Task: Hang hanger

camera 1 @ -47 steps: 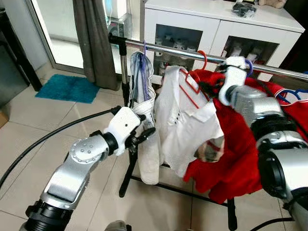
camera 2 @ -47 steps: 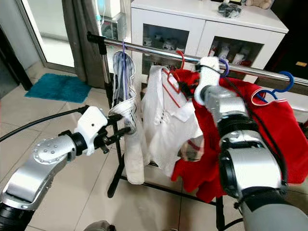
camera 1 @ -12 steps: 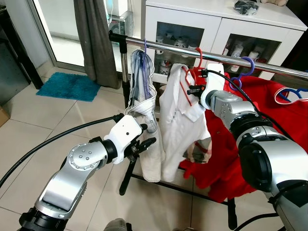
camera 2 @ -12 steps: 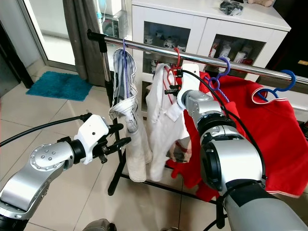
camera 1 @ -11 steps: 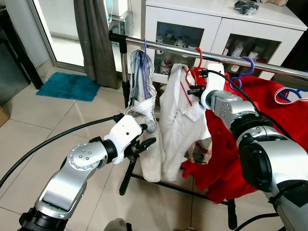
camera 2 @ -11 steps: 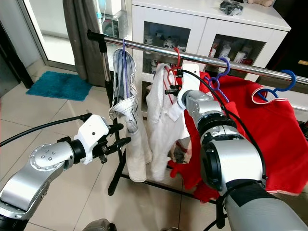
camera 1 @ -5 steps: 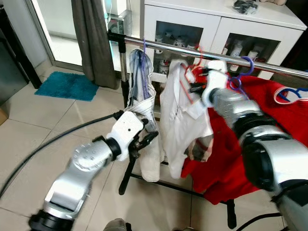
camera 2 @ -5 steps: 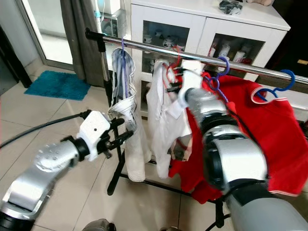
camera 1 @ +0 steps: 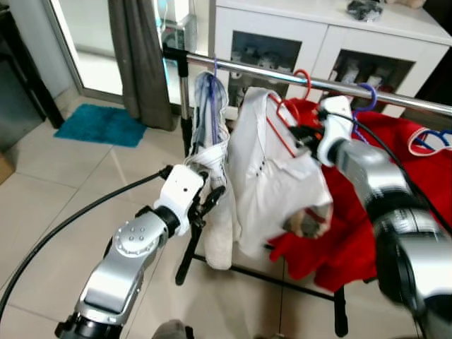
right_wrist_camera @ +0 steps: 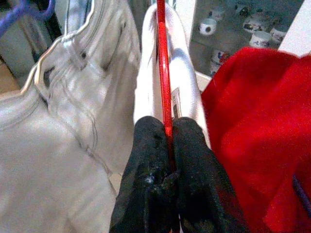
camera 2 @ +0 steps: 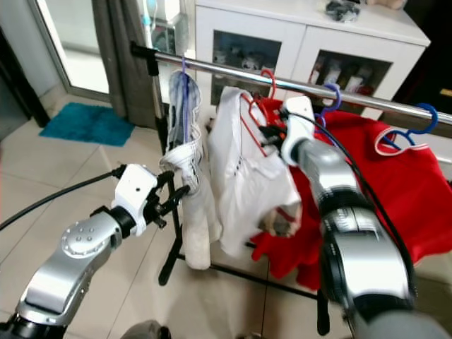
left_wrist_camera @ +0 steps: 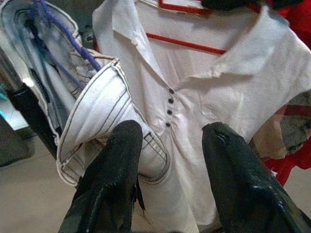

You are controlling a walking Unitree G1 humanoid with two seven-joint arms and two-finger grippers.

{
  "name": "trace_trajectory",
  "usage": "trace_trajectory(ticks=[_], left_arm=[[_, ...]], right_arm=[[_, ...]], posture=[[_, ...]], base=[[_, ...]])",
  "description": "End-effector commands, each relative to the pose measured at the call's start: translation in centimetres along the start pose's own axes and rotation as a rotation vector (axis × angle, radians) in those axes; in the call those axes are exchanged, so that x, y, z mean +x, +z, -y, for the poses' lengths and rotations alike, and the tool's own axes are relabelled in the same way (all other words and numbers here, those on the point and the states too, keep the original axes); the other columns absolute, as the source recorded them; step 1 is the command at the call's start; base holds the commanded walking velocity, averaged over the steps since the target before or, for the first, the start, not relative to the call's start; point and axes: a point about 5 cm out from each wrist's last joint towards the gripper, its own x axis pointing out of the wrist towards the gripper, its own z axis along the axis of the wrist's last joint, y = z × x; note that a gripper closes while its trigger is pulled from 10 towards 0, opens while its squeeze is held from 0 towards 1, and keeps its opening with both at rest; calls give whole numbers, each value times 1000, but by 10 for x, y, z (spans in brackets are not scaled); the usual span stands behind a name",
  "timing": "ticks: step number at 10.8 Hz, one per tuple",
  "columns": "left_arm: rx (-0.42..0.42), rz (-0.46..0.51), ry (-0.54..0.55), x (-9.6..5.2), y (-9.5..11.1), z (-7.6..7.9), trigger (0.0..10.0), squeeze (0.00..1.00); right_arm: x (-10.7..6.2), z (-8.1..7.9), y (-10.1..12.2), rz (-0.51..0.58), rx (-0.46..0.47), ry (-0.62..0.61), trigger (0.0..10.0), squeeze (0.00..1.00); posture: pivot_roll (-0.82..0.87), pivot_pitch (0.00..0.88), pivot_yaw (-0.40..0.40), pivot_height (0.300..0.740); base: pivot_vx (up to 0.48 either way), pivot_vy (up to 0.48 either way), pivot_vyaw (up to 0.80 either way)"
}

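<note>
The right gripper (right_wrist_camera: 167, 145) has its two black fingers pinched tight on the thin red wire hanger (right_wrist_camera: 164, 82), which carries a white collared polo shirt (camera 1: 272, 180) and hooks over the horizontal silver metal clothes rail (camera 1: 282, 79) just above the jaws. A red garment (camera 1: 367, 212) hangs on the rail right behind those jaws. The left gripper (left_wrist_camera: 170, 160) is held lower with its jaws spread apart, pointing at the white shirt's buttoned front, with a pale folded garment with dark-stitched seams (left_wrist_camera: 107, 116) just beside one finger.
</note>
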Motion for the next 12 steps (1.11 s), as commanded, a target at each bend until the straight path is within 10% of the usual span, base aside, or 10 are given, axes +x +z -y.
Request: trace_trajectory(ticks=[1, 12], left_arm=[[1, -9, 13, -1, -4, 1, 10000, 0], [-75, -21, 107, -2, -12, -7, 10000, 0]], right_arm=[[-6, 2, 5, 27, -13, 5, 0, 0], [-77, -54, -53, 3, 11, -187, 0, 0]], posture=[[107, 0, -51, 740], [65, 0, -64, 740]], base=[[0, 0, 0], [0, 0, 0]])
